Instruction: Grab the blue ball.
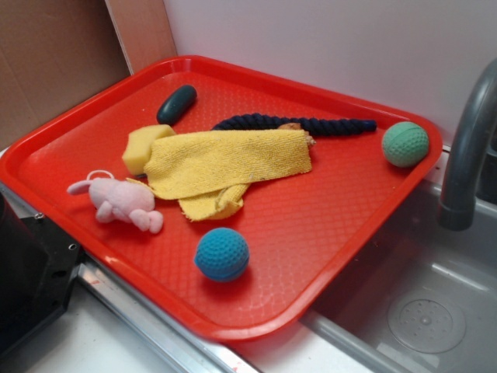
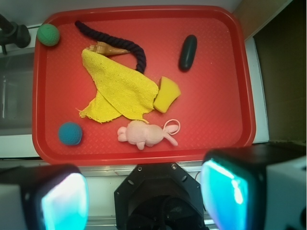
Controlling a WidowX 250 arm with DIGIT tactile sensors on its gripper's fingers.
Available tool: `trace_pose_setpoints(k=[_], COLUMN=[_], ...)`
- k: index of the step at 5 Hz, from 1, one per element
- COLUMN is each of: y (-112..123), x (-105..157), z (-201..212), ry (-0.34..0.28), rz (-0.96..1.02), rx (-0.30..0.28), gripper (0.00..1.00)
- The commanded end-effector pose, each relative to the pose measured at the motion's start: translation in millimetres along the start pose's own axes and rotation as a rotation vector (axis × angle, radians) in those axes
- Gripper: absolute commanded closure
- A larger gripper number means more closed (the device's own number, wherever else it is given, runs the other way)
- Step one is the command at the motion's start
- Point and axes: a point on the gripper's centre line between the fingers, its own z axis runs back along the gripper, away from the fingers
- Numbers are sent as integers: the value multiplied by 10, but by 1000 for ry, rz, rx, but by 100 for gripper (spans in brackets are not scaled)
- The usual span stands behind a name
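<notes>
The blue ball (image 1: 222,254) is teal with a bumpy knit surface and lies near the front edge of the red tray (image 1: 311,217). Seen from the wrist, the blue ball (image 2: 70,133) is in the lower left corner of the tray (image 2: 216,110). My gripper (image 2: 148,196) is high above the tray's near side, well away from the ball. It is open, its two fingers (image 2: 62,203) far apart with nothing between them. The exterior view does not show the gripper.
On the tray lie a pale green ball (image 1: 404,144), a yellow cloth (image 1: 225,167), a yellow sponge (image 1: 144,148), a pink plush (image 1: 120,203), a dark oval (image 1: 176,104) and a navy rope (image 1: 295,124). A grey faucet (image 1: 466,148) and sink (image 1: 419,311) are at right. The black robot base (image 1: 31,272) sits front left.
</notes>
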Motion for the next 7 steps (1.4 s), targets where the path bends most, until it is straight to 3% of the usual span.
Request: trace_pose_setpoints(k=[1,2,3,4,5,6,7], y=[0,-324,-719,-905,-959,-943,-1026], x=[0,-115,-189,-172,-129,-53,55], z=[0,-423,-775,-1111,-1405,-1630,-1857], ry=[0,15,13,51,73,74,54], rz=[0,-51,20,-18,-127,-191,-324], rx=[0,-148,-183,-148,-89,-74,-143], gripper=[0,0,0,0,0,0,0])
